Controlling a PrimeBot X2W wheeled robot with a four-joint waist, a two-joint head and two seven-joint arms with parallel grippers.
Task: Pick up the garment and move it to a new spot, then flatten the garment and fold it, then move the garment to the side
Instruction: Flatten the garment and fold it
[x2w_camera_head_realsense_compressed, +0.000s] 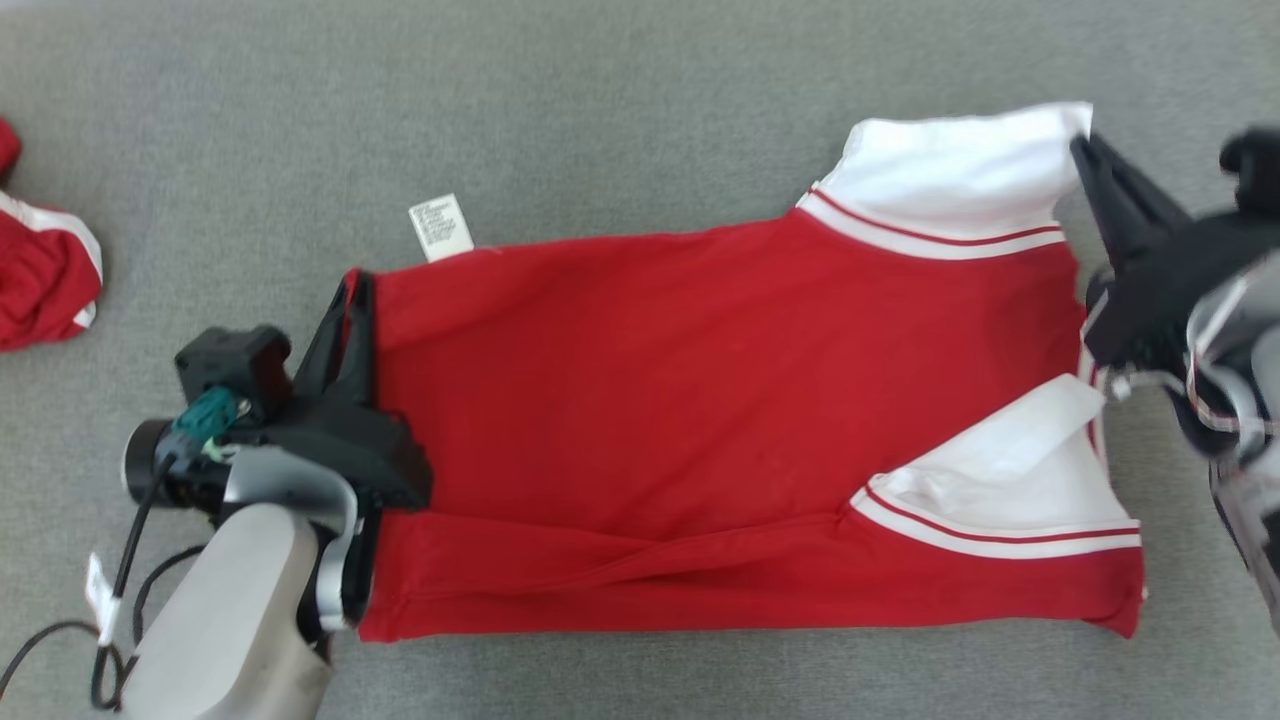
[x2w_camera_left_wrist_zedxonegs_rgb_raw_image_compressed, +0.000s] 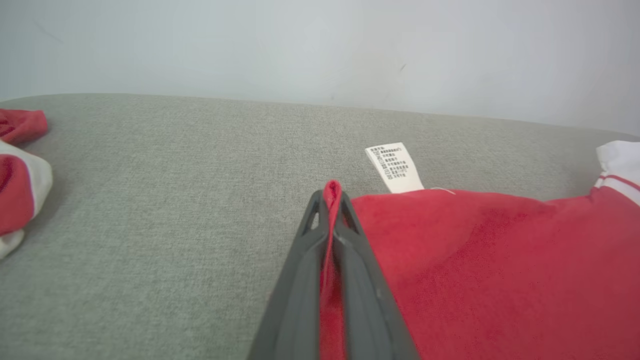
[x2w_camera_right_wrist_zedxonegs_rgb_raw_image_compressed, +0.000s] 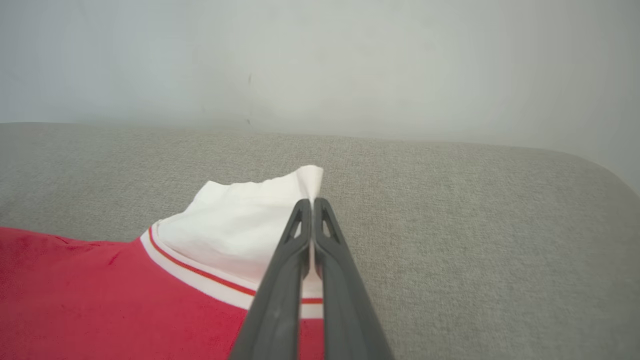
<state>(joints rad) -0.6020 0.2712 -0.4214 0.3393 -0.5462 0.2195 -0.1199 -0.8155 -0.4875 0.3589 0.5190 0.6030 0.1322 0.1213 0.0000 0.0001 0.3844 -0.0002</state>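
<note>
The garment (x2w_camera_head_realsense_compressed: 640, 400) is a red shirt with white, red-striped sleeves, spread across the grey cloth surface with its near edge folded over. A white care label (x2w_camera_head_realsense_compressed: 441, 227) sticks out at its far left corner. My left gripper (x2w_camera_head_realsense_compressed: 352, 285) is shut on the red left edge, and in the left wrist view red cloth (x2w_camera_left_wrist_zedxonegs_rgb_raw_image_compressed: 330, 200) shows pinched between the fingers. My right gripper (x2w_camera_head_realsense_compressed: 1083, 145) is shut on the far white sleeve corner (x2w_camera_right_wrist_zedxonegs_rgb_raw_image_compressed: 307, 182) at the right end.
Another red and white garment (x2w_camera_head_realsense_compressed: 40, 270) lies bunched at the far left edge of the surface, also seen in the left wrist view (x2w_camera_left_wrist_zedxonegs_rgb_raw_image_compressed: 15, 180). A pale wall (x2w_camera_right_wrist_zedxonegs_rgb_raw_image_compressed: 320, 60) stands behind the grey surface (x2w_camera_head_realsense_compressed: 640, 120).
</note>
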